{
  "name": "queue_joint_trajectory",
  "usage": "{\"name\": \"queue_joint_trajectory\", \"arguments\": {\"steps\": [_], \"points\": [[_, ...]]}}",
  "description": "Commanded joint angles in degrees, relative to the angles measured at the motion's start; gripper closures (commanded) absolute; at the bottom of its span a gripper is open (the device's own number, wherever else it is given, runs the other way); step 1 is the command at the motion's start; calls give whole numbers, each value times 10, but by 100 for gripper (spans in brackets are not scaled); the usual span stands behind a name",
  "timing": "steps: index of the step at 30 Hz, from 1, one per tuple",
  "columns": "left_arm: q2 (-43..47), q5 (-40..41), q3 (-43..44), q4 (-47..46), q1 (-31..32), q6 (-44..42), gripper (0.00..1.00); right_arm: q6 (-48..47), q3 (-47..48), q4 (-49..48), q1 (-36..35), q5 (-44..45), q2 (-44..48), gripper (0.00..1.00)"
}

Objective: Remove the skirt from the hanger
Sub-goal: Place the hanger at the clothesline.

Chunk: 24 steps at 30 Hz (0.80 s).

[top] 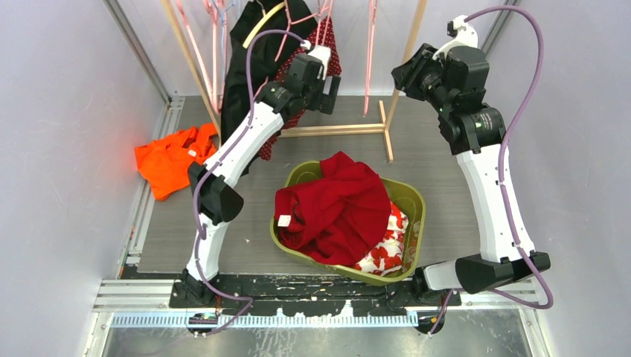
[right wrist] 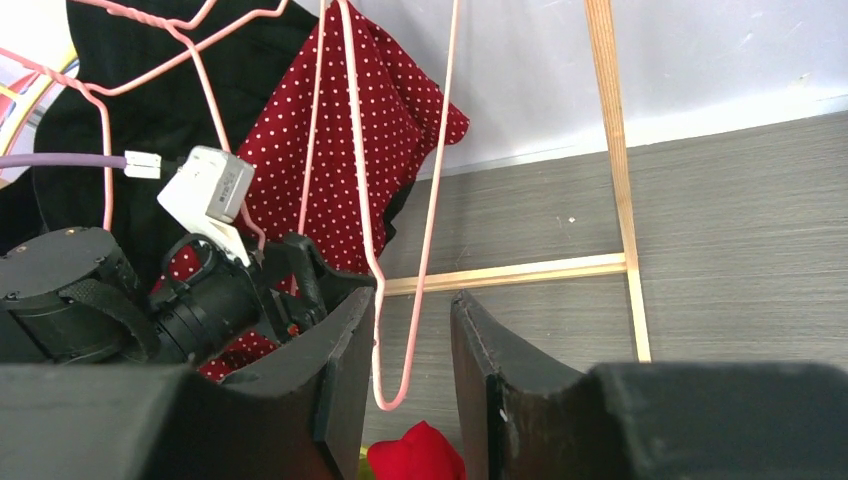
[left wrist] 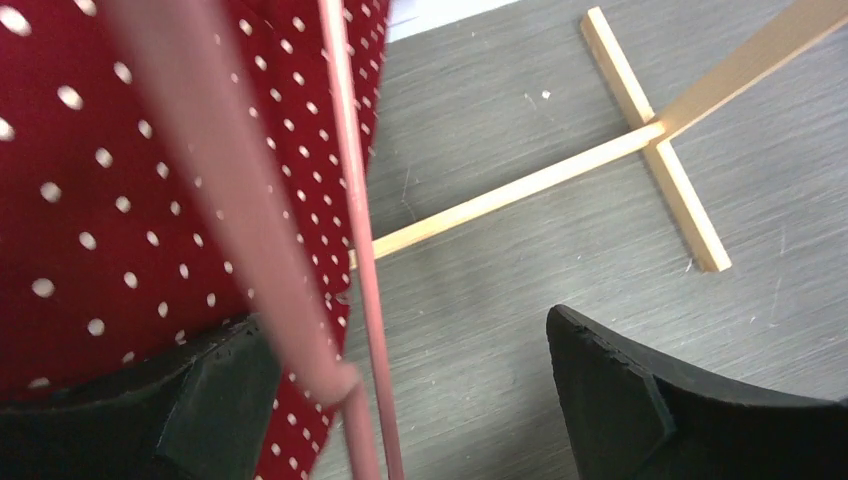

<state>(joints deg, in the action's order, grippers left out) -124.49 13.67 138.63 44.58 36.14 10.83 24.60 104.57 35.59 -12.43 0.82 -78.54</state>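
The skirt is dark red with white dots and hangs on a pink wire hanger at the back rail. My left gripper is beside it and open wide. In the left wrist view the skirt lies against the left finger, and two pink hanger wires run down through the open left gripper. My right gripper is raised at the rail's right end. In its own view a pink hanger loop hangs in the gap of the right gripper, which is open and not pinching it. The skirt shows behind.
A green basket in the middle holds a red garment and a floral cloth. An orange cloth lies at the left. A black garment hangs left of the skirt. The wooden rack's foot rests on the floor.
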Motion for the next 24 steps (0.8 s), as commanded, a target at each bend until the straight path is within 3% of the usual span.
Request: {"name": "queue_joint_trajectory", "arguments": {"steps": [1,12,24], "points": [[67,2,1,-26,5,-20,0,8,-5,-25,-3,-11,9,60],[153,7,-4,11,5,-36,0,-1,-12,-28,-2,-12,2,61],[378,-57,-273,-40,9,-25,0,-32,-20,-28,-3,-7,0,61]]}}
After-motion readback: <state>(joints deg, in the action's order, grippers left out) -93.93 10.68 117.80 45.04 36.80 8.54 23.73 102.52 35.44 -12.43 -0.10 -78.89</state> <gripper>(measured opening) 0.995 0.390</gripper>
